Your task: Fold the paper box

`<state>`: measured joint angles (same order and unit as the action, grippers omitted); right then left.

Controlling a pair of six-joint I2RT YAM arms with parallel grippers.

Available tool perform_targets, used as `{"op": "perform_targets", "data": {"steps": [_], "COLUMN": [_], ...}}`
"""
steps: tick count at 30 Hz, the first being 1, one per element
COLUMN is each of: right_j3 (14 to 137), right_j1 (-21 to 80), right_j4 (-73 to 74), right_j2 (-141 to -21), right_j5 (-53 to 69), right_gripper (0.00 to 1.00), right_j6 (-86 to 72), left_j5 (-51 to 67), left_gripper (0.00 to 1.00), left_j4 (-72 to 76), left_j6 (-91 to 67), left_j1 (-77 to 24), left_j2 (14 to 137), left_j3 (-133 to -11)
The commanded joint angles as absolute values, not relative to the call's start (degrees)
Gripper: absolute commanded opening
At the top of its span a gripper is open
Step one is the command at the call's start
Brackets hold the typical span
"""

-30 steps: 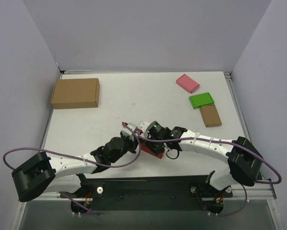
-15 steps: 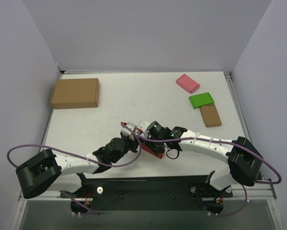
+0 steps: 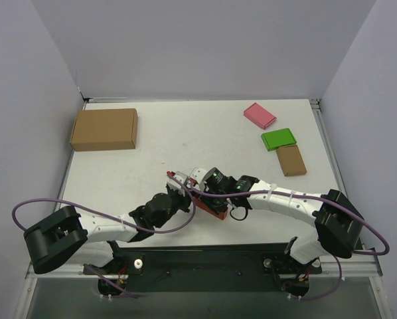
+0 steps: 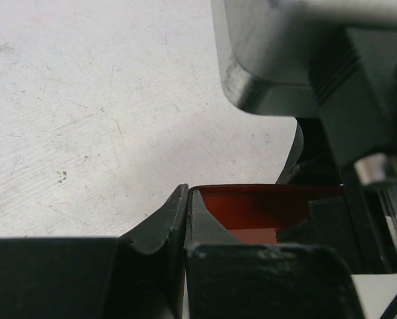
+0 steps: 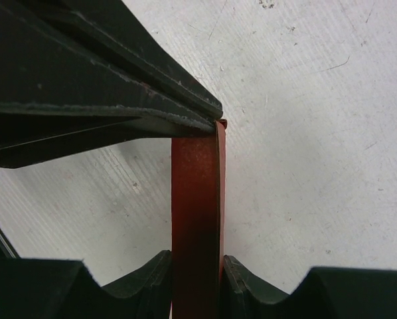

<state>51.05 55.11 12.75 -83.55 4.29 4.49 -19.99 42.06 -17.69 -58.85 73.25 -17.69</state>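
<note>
Well to the near right of the carton (image 3: 104, 129), both grippers meet on the box (image 3: 210, 207). The right gripper (image 5: 195, 258) is clamped on a red panel standing on edge, and the left gripper (image 4: 187, 199), fingers pressed together, seems to pinch that panel's far end. I'd judge a fold is mid-crease; next, 1 gripper should hold firm while the other swings its flap over without tearing the thin card.

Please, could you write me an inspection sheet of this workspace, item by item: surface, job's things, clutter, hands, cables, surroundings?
Surface: white table, lightly scratched.
Job's things: red paper box, held between both hands, front centre.
Clutter: brown carton far left; pink box, green box, small brown box far right.
Hands: right hand shut on a box panel; left hand closed at its edge, seemingly pinching it.
Cables: purple cables loop beside both arms.
Surroundings: plain walls on three sides; metal rails edge the table, with a black beam along the near side.
</note>
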Motion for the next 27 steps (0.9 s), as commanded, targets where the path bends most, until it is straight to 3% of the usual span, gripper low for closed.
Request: {"op": "perform_targets", "data": {"steps": [1,8,12,18,27], "right_j3": [50.19,50.1,50.89,51.77,53.0], "right_j1": [54.58,54.32,54.23,54.14,53.0], "right_j4": [10.99,11.16,12.74,15.38,24.6], "right_j2": [-82.18,-81.39,-79.72,-76.91,-69.53], "right_j5": [4.13,2.99,0.8,-3.95,-14.05], "right_gripper": [0.19,0.24,0.41,0.56,0.61], "right_j6": [4.66,2.9,0.0,-7.02,-18.97], "left_j5": [-20.04,-18.81,-21.79,-23.47,-25.58], "left_gripper": [0.0,0.0,0.0,0.0,0.0], "left_j4": [29.8,29.45,26.9,22.24,17.49], "left_j6": [-15.73,-15.55,-16.26,-16.26,-15.38], "left_j1": [-59.41,-60.91,-62.05,-63.1,-65.04], "left_j2": [77.78,80.94,80.42,79.89,81.56], "left_j3": [-14.32,-15.91,-17.48,-20.21,-24.34]}}
